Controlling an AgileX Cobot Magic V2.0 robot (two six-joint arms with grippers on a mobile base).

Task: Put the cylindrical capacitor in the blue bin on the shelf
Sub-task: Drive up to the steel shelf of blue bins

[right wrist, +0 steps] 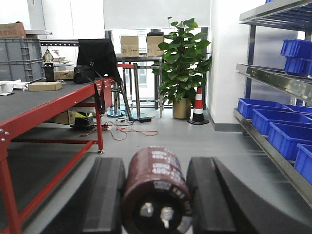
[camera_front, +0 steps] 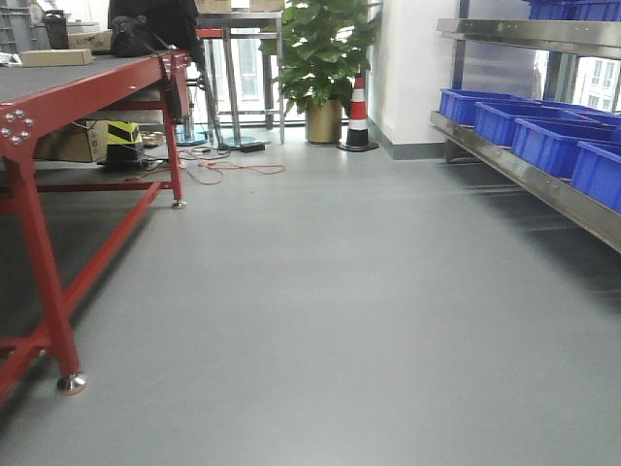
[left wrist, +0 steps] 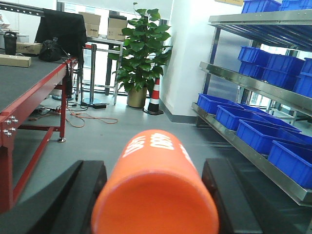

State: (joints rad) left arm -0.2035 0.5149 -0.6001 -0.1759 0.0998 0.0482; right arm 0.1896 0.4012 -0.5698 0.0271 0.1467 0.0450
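The cylindrical capacitor [right wrist: 156, 190] sits in the right gripper [right wrist: 156, 165], clamped between the two black fingers [right wrist: 107, 195], up in the air over the floor. It is dark brown with white print on its side. Its end with two silvery terminals faces the right wrist camera, and its body points away, toward the far end of the room. Both fingers press on its sides.

The left gripper [left wrist: 153, 165] holds an orange tapered piece [left wrist: 156, 190] the same way, the wide end toward the camera. There is white print on top, too skewed to read. Black fingers [left wrist: 83, 195] sit on either side of it.

The shelf [right wrist: 273, 80] runs along the right of the room, with shiny steel rails [camera_front: 524, 175] and several levels. Blue bins [right wrist: 287, 136] stand in rows on it, and the lowest row [camera_front: 553, 146] is close to the floor. The capacitor is well apart from the shelf and not in any bin.

On the left is a red-framed surface [camera_front: 58, 83] with a dark top and a flat cardboard box [camera_front: 56, 57] lying on it. A black bag [right wrist: 85, 74] sits at its far end. The grey floor [camera_front: 340, 291] lies between the surface and the shelf. At the far wall stand a potted plant [camera_front: 325, 49] in a gold pot and a red-white traffic cone [camera_front: 358, 112] just beside it. An orange cable [camera_front: 233, 170] is tangled on the floor near the surface's far leg.
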